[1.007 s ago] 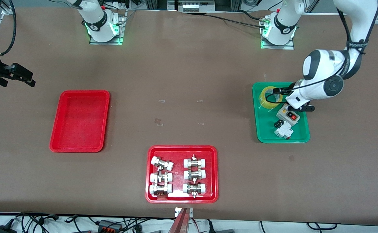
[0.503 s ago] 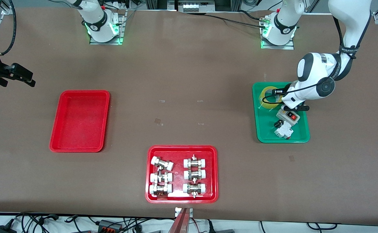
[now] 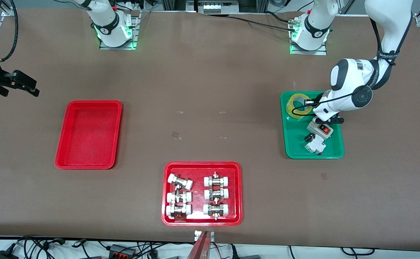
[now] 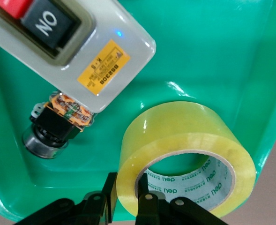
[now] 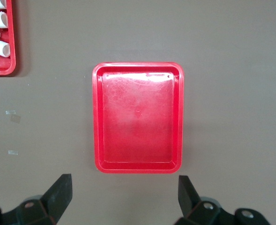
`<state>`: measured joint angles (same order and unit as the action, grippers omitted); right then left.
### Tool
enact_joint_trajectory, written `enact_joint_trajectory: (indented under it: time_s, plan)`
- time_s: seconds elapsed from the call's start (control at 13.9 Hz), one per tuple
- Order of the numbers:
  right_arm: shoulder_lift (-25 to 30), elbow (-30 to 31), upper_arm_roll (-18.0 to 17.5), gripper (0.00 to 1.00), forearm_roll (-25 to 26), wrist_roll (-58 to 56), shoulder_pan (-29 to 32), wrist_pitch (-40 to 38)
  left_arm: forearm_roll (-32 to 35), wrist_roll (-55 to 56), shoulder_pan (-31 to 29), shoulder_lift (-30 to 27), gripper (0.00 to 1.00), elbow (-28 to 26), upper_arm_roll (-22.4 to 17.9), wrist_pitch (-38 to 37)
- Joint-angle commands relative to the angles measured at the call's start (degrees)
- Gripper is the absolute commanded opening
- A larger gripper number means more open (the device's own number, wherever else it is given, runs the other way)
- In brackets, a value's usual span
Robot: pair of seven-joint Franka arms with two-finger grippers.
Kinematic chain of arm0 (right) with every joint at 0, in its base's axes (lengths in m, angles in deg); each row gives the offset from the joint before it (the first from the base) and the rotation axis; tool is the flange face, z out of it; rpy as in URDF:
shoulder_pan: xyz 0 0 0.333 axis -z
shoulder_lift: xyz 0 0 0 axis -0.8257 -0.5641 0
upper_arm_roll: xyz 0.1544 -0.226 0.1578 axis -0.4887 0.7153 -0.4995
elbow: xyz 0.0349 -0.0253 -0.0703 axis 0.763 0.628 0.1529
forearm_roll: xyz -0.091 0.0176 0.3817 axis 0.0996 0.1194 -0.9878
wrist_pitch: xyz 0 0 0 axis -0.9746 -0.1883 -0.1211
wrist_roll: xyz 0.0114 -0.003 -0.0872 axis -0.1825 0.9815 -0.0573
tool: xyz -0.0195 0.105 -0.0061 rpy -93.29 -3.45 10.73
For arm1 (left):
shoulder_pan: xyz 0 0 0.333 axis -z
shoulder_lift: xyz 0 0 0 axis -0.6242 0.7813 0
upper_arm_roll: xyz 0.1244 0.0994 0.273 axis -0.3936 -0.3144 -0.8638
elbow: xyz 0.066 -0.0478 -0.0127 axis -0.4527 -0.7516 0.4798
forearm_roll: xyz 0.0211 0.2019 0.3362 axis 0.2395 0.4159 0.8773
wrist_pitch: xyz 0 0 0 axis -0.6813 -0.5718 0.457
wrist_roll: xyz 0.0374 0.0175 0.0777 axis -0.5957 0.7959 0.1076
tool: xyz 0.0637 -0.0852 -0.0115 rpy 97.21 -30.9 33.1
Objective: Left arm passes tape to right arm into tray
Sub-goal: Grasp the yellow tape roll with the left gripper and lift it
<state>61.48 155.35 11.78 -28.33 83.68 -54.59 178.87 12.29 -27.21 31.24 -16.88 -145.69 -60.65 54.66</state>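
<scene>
Tape (image 3: 296, 105): sitting in the green tray (image 3: 296, 151) at the left arm's end of the bench (image 3: 210, 90), in the part of that tray farthest from the front camera. From the left wrist cam I see the roll (image 4: 184, 154) tipped up a bit, pale core ring showing.

Left tool (image 3: 306, 103): down in the green tray, clamped on the wall of the roll. In the wrist cam one finger (image 4: 149, 206) sits inside the core and the other outside, so I'm calling it gripped.

Switch box (image 3: 320, 128): grey, red button, same green tray, just beside the roll and nearer the front camera. A small black and white part (image 3: 313, 142) lies nearer still.

Right tool (image 3: 19, 83): waiting up over the bench edge at the right arm's end, fingers (image 5: 58, 194) spread wide, nothing in them.

Red tray (image 3: 64, 158): bare inside, well apart from the roll.

Fittings tray (image 3: 166, 216): red, white-capped metal fittings (image 3: 179, 197) in rows, closest to the front camera.
</scene>
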Motion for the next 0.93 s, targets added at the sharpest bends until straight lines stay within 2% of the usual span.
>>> enact_joint_trajectory:
  time_s: [0.0, 0.22, 0.58, 0.86]
  plan:
    - [0.5, -0.1, 0.1, 1.00, 0.2, -0.4, -0.1, -0.5, -0.6, 0.0, 0.6, -5.6, 0.02, 4.9, 0.7, -7.8]
    - [0.5, -0.1, 0.1, 1.00, 0.2, -0.3, -0.1, -0.5, -1.0, 4.9, 1.1, -3.9, 0.02, 18.0, 4.3, -18.8]
    - [0.6, -0.1, 0.0, 1.00, 0.5, -0.4, -0.1, -0.5, -1.1, 30.3, 4.9, 4.3, 0.02, 27.7, 16.9, -19.2]
    - [0.5, -0.2, 0.0, 1.00, 0.6, -0.4, -0.1, -0.8, -0.1, 49.9, 17.5, 15.8, 0.02, 39.2, 17.7, -18.7]
